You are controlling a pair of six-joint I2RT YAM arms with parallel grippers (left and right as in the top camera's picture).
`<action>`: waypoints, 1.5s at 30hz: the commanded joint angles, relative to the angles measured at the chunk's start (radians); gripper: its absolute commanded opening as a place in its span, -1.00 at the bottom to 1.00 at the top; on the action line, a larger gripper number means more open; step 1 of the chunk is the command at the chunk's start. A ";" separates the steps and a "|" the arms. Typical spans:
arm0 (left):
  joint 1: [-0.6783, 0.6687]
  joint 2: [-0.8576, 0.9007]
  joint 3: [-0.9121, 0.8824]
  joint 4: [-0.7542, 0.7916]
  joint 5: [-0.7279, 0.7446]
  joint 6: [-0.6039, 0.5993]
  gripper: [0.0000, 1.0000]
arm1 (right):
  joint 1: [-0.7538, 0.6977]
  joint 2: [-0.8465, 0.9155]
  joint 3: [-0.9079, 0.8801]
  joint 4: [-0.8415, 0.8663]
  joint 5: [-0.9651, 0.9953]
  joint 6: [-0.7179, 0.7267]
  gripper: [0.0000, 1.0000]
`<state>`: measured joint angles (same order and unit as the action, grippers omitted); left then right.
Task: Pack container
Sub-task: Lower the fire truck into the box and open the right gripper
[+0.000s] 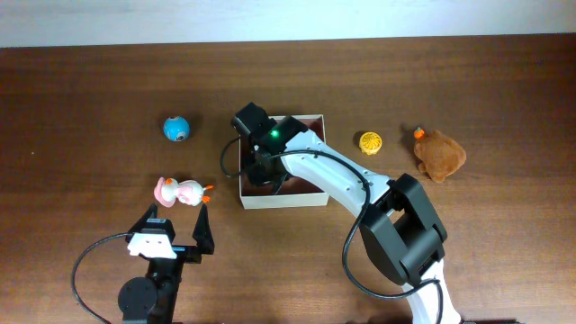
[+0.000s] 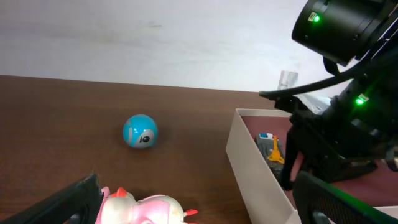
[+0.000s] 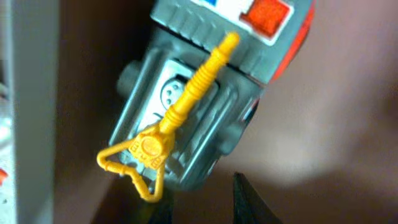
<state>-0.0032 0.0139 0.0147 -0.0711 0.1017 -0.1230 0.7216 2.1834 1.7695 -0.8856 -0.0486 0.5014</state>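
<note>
The white container (image 1: 283, 202) sits in the middle of the top view. The right gripper (image 3: 202, 208) is down inside it, just over 1 gray toy truck (image 3: 205, 68) with a yellow hook (image 3: 180, 112). Its fingers are partly open. The left gripper (image 1: 180, 227), at the lower left, is wide open and holds nothing. It is near a pink duck (image 1: 180, 192).

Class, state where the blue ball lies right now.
In the overhead view, the blue ball sits left of the container, beyond the pink toy, apart from both.
</note>
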 commanded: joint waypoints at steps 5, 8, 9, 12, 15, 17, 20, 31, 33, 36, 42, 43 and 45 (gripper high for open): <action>0.007 -0.008 -0.005 -0.001 0.007 0.013 0.99 | -0.004 -0.015 -0.012 0.049 0.113 -0.014 -0.46; 0.007 -0.008 -0.006 -0.001 0.007 0.013 0.99 | -0.004 -0.015 -0.012 0.060 0.144 -0.045 -0.47; 0.007 -0.008 -0.006 -0.001 0.007 0.012 0.99 | -0.004 -0.015 -0.012 0.060 0.144 -0.054 -0.47; 0.007 -0.008 -0.006 -0.001 0.007 0.012 0.99 | -0.004 -0.015 -0.012 0.048 0.143 -0.053 -0.47; 0.007 -0.008 -0.005 -0.001 0.007 0.013 0.99 | -0.004 -0.015 -0.012 0.031 0.138 -0.053 -0.46; 0.007 -0.008 -0.005 -0.001 0.007 0.013 0.99 | -0.004 -0.016 -0.011 0.000 0.134 -0.054 -0.46; 0.007 -0.008 -0.005 -0.001 0.007 0.013 0.99 | -0.004 -0.016 -0.011 -0.068 0.112 -0.057 -0.46; 0.007 -0.008 -0.006 -0.001 0.007 0.013 0.99 | -0.022 -0.015 -0.012 0.019 0.313 -0.058 -0.46; 0.007 -0.008 -0.006 -0.001 0.007 0.013 0.99 | -0.034 -0.015 -0.012 0.063 0.355 -0.060 -0.46; 0.007 -0.008 -0.006 -0.001 0.007 0.012 0.99 | -0.049 -0.015 -0.012 0.091 0.361 -0.061 -0.46; 0.007 -0.008 -0.005 -0.001 0.007 0.012 0.99 | -0.069 -0.010 -0.012 0.118 0.368 -0.060 -0.46; 0.007 -0.008 -0.005 -0.001 0.007 0.013 0.99 | -0.069 -0.005 -0.012 0.122 0.367 -0.060 -0.46; 0.007 -0.008 -0.006 -0.001 0.007 0.012 0.99 | -0.069 0.005 -0.012 0.128 0.361 -0.061 -0.46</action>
<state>-0.0032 0.0139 0.0147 -0.0711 0.1013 -0.1230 0.6567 2.1834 1.7638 -0.7685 0.2916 0.4435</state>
